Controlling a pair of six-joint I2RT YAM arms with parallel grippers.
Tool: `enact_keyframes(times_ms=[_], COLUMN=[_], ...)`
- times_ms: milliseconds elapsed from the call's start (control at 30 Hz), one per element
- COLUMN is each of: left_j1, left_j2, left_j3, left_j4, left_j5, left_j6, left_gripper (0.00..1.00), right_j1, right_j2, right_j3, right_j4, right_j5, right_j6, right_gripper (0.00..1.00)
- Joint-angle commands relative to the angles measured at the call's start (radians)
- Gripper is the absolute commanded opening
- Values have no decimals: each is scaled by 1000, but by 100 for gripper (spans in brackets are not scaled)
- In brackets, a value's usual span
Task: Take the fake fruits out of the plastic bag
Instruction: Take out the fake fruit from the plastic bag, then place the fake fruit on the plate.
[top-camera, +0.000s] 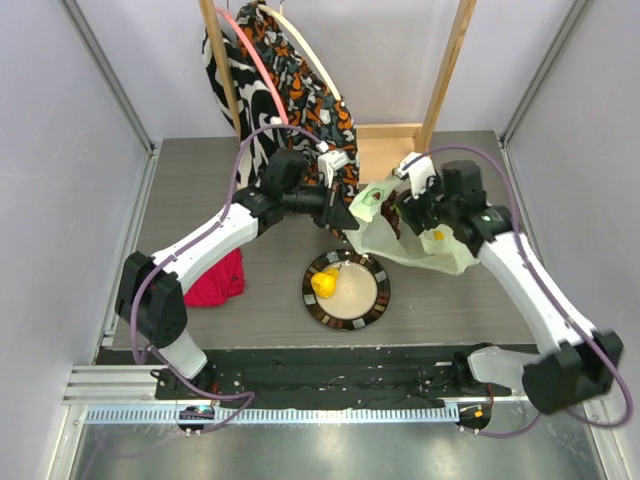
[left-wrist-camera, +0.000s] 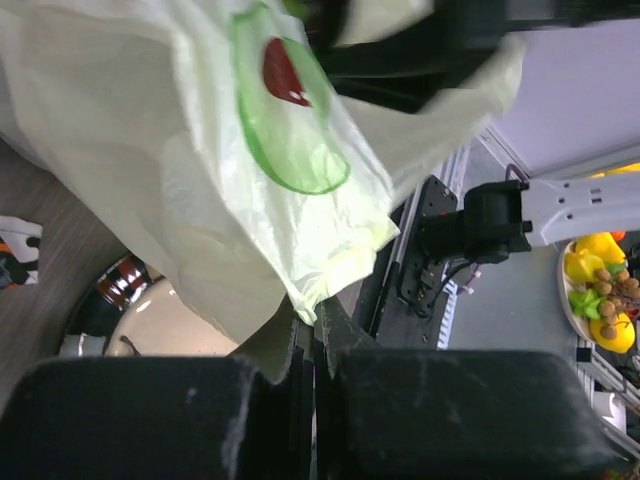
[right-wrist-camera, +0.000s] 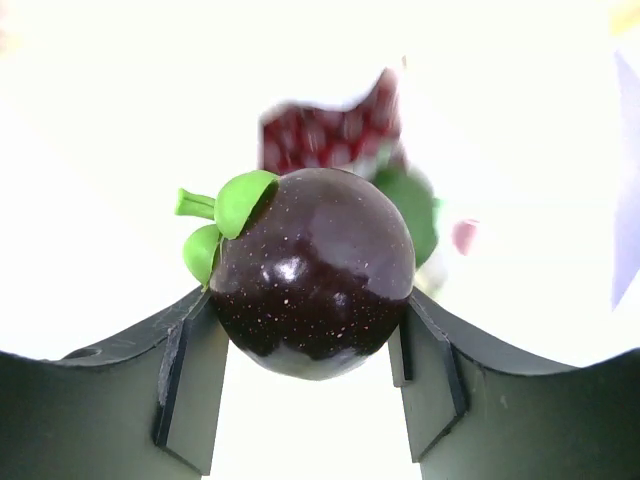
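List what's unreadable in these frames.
- Top view: what's left inside the plastic bag, hidden by its film and the right arm.
- Right wrist: red shape behind the dark purple fruit, blurred; background washed out.
- Left wrist: plate, mostly covered by the bag.

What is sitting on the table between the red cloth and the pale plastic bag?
In the top view, a round plate holding a yellow fruit lies between the red cloth and the plastic bag.
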Motion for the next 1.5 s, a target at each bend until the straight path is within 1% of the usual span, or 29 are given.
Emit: enact_keyframes(times_ms=[0,67,133,167,233,333,367,433,500,600,700,733,833,900,1033,1200,1300,1433,1467], left_j1=[-2,-2,1,3,12,31,35,44,46,46,46,46,46,46,48,46,46,46,46], left_j2=[41,67,91,96,115,128,135,139,141,130,103,92,47,17,-11,-23,-20,-19,-19], left_j3=[89,109,143,152,176,207,212,221,219,213,201,198,178,161,129,104,100,98,98], left_j4=[25,13,-4,-4,-4,7,8,14,17,19,13,8,-12,-16,-19,-22,-22,-21,-18], left_j5=[-59,-71,-86,-92,-100,-92,-91,-83,-86,-84,-86,-90,-103,-103,-106,-103,-103,-98,-97], left_j6=[22,42,49,48,40,13,2,-4,-6,-6,3,6,23,29,40,40,40,39,37], left_gripper=[0,0,0,0,0,0,0,0,0,0,0,0,0,0,0,0,0,0,0], right_j1=[1,1,2,26,72,168,233,310,431,519,525,525,519,496,404,381,381,398,401], right_j2=[-195,-271,-304,-312,-319,-330,-333,-318,-290,-225,-149,-107,-57,-5,78,186,257,331,339], right_j3=[61,64,87,92,73,18,6,-22,-52,-101,-143,-148,-175,-189,-200,-183,-154,-109,-109], right_j4=[-168,-230,-309,-328,-339,-322,-311,-275,-252,-197,-109,-91,-60,-54,-14,55,103,152,193], right_j5=[-211,-245,-358,-377,-361,-334,-327,-308,-268,-271,-271,-271,-235,-216,-195,-164,-164,-149,-137], right_j6=[-18,-38,-73,-96,-104,-144,-147,-156,-173,-227,-266,-312,-369,-403,-449,-542,-555,-547,-540], right_gripper=[28,29,29,29,29,29,29,30,29,29,30,30,31,32,32,36,40,40,41])
